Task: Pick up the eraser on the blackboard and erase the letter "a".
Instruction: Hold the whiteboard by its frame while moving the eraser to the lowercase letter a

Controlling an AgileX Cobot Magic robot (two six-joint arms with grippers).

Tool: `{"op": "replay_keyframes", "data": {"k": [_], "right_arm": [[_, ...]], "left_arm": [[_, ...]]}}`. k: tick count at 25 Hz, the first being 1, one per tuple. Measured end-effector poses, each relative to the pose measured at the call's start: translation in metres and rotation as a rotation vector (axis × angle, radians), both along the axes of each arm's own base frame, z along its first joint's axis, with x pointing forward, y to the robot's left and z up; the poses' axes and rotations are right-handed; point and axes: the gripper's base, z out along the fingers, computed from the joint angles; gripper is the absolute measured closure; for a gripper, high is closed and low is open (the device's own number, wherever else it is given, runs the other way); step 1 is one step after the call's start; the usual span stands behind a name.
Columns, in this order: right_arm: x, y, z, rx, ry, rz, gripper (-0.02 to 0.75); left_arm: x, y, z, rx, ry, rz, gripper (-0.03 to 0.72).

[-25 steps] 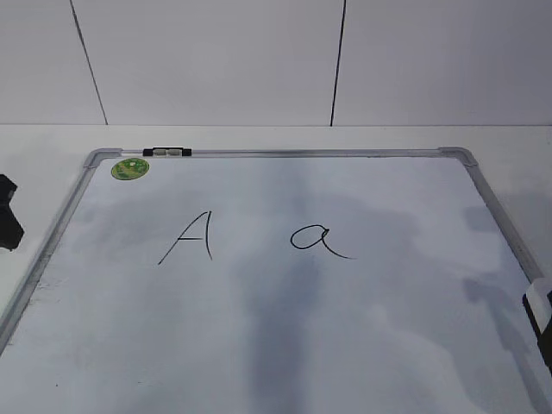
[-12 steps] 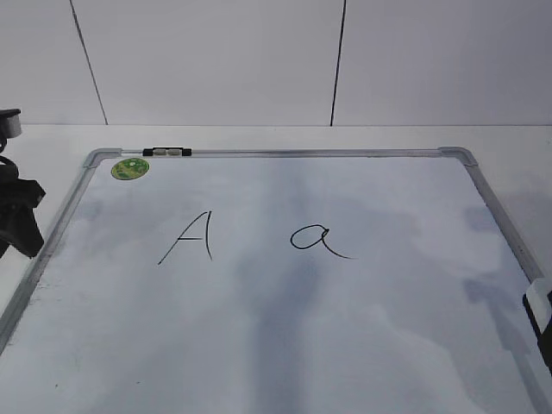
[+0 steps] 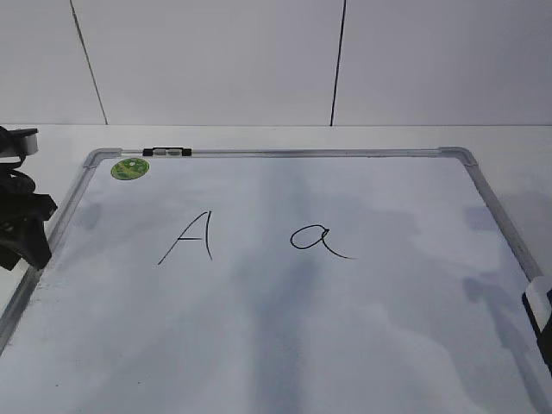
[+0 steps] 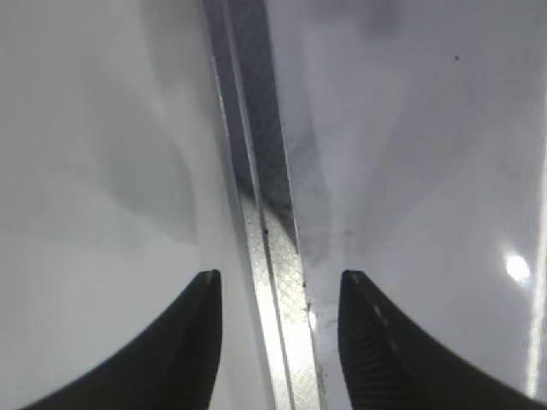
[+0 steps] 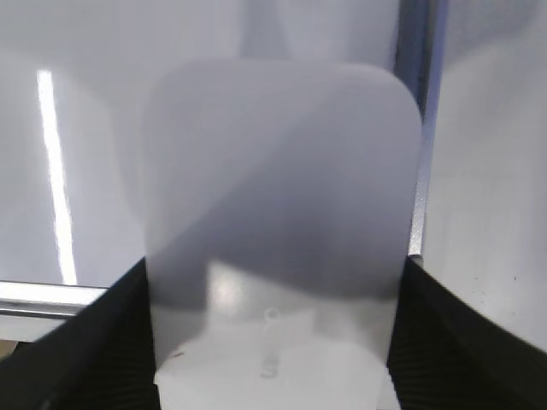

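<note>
The blackboard [image 3: 362, 345] is a white board in a silver frame, lying flat. The letter "a" [image 3: 319, 240] is written in thin black marker near its middle. The white eraser [image 3: 536, 297] shows at the board's right edge. It fills the right wrist view [image 5: 282, 171], where my right gripper [image 5: 273, 263] is shut on it, with a black finger against each long side. My left gripper [image 3: 26, 228] is at the board's left edge. It stands open [image 4: 278, 278] astride the frame strip [image 4: 273, 256] without touching it.
A capital "A" [image 3: 190, 237] is written left of the "a". A round green sticker [image 3: 129, 168] and a small black-and-silver clip [image 3: 167, 152] sit at the far left corner. The white table [image 3: 500, 138] surrounds the board, with a white wall behind.
My left gripper has come further into view from the left, up to the board's left frame, and its jaws have narrowed a little. The right gripper and eraser have not moved.
</note>
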Motion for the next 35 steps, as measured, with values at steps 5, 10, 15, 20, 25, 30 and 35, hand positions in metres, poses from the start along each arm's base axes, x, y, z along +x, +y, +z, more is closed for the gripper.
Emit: {"op": "replay_keyframes", "data": {"k": [5,10,15,20,25,30,35], "right_arm": [[0.000,0.000,0.000,0.000,-0.002,0.000,0.174],[0.000,0.000,0.000,0.000,-0.004,0.000,0.174],[0.000,0.000,0.000,0.000,-0.004,0.000,0.174],[0.000,0.000,0.000,0.000,-0.004,0.000,0.174],[0.001,0.000,0.000,0.000,-0.006,-0.001,0.174],[0.001,0.000,0.000,0.000,-0.006,-0.001,0.174],[0.001,0.000,0.000,0.000,-0.006,-0.001,0.174]], "left_arm": [[0.000,0.000,-0.004,0.000,0.012,0.000,0.386],[0.001,0.000,-0.004,0.000,0.010,-0.003,0.407],[0.001,0.001,-0.004,0.001,0.008,0.000,0.429],[0.001,0.005,-0.004,-0.001,0.008,0.014,0.434],[0.001,0.006,-0.004,0.000,0.006,0.017,0.456],[0.002,0.006,-0.006,-0.001,0.007,0.015,0.458],[0.004,0.006,-0.016,-0.009,0.034,0.021,0.459]]}}
